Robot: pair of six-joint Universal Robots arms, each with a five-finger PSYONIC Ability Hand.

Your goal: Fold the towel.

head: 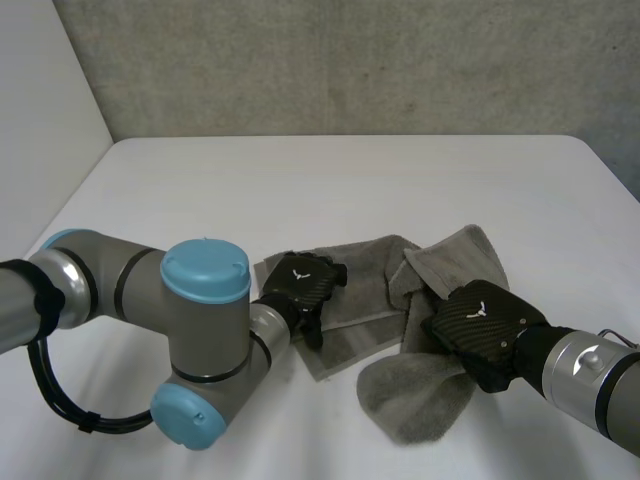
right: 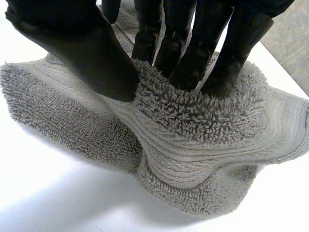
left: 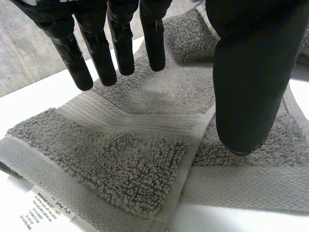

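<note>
A grey towel (head: pixel 380 300) lies crumpled near the table's front, its left part flat and its right part bunched and partly turned over. My left hand (head: pixel 300 285) hovers over the towel's left end with straight fingers (left: pixel 123 53) and thumb (left: pixel 251 87) just above the pile, holding nothing. A white care label (left: pixel 48 208) sticks out from the towel's edge under that hand. My right hand (head: pixel 480 325) is on the towel's right side, where its fingers (right: pixel 193 53) and thumb (right: pixel 91 58) pinch a raised ridge of the towel (right: pixel 193 125).
The white table (head: pixel 330 180) stretches back to a grey wall (head: pixel 340 60), with bare surface behind and to both sides of the towel. My left arm's big elbow (head: pixel 200 350) sits low at the front left.
</note>
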